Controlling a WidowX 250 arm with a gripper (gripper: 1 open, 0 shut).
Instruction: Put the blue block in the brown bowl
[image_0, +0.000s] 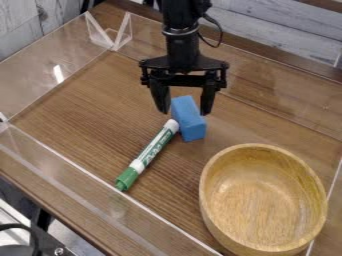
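Camera view (the only view supplied):

1. Claw state. The gripper (185, 104) points straight down over the wooden table (80, 120), jaws spread to full width, and it holds nothing. One finger shows at the left, one at the right, with clear daylight between them.

2. Target position. The blue block (189, 118) rests on the table, directly below the claw and slightly toward 5 o'clock of its midpoint. The block's upper end sits in the gap between the two fingers; whether either finger touches it cannot be told.

3. Long axis. The block's long axis runs roughly from 11 o'clock to 5 o'clock. The fingers stand across it, at 9 and 3 o'clock, so in my judgement a closure would meet the block's narrow width.

4. Neighbouring items. The green-and-white marker (147, 155) lies at 7 o'clock of the block, its white cap just beside, possibly touching, the block's lower left corner. A lift may disturb it.

5. Destination. The brown bowl (263, 196) is empty and lies at 5 o'clock of the block, near but apart.

6. Room for moving. The path from block to bowl is bare table. Transparent walls (54, 60) bound the work area, well apart from the claw
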